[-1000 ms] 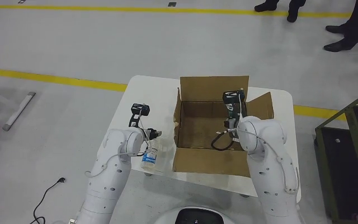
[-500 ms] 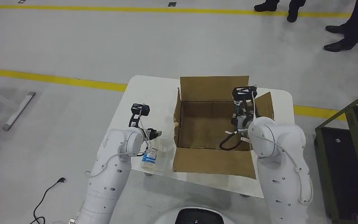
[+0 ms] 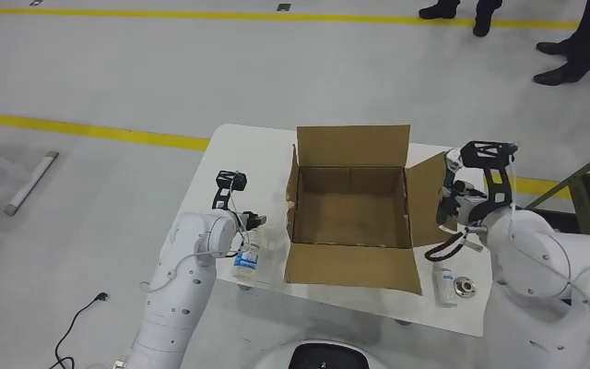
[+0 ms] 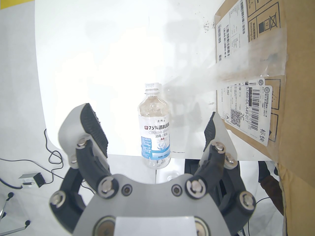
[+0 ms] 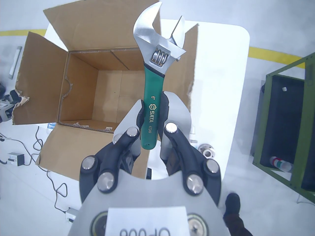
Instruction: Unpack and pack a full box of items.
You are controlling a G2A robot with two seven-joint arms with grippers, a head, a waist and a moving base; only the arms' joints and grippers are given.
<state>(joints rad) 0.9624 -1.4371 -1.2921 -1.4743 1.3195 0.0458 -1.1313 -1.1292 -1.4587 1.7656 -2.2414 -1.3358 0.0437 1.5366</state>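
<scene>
Barcode labels on box, print on bottle, wrench

Left tool hangs wide open; right tool, seemingly raised, clamps a wrench.

The white table stands on a pale grey floor. A yellow line runs under the table's far end, and a second yellow line lies well beyond it. Off the table's left side lies a grey bar, with a black cable nearer the front. A small grey adapter sits on the floor by the table's near left corner. A green rack stands right of the table, a red-and-green banded container lying on its black shelf.
</scene>
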